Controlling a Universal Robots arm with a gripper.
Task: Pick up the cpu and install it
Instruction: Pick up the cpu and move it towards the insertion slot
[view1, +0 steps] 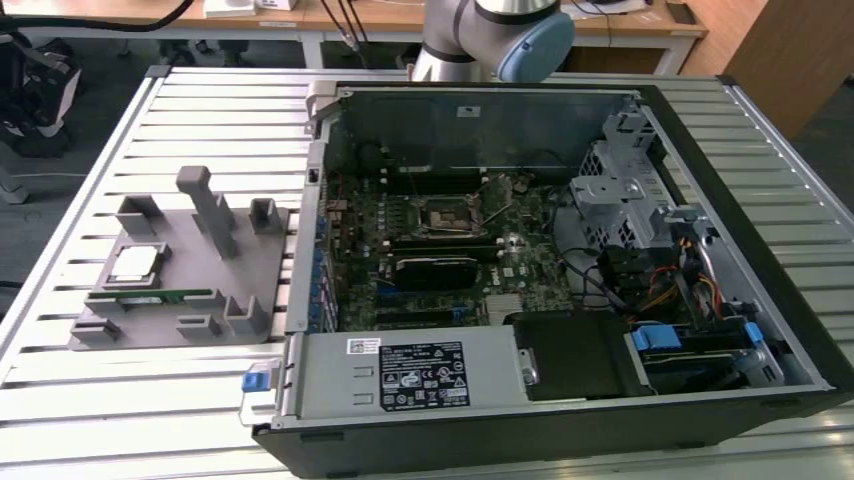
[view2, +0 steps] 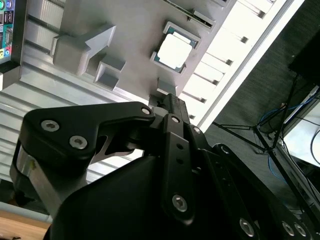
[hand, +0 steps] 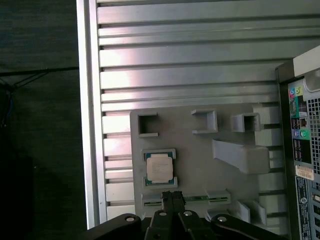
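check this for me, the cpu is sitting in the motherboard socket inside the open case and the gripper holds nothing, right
Not quite. The cpu lies in its recess on the gray holder, to the exterior view's left of the open case, not in the socket, as the exterior view shows. The gripper does hold nothing.

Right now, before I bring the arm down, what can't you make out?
The socket, exterior view: too small to tell whether its latch is open.
The memory stick, first wrist view: middle hidden behind the gripper.
The cpu, both wrist views: underside hidden against the fixture it lies in.
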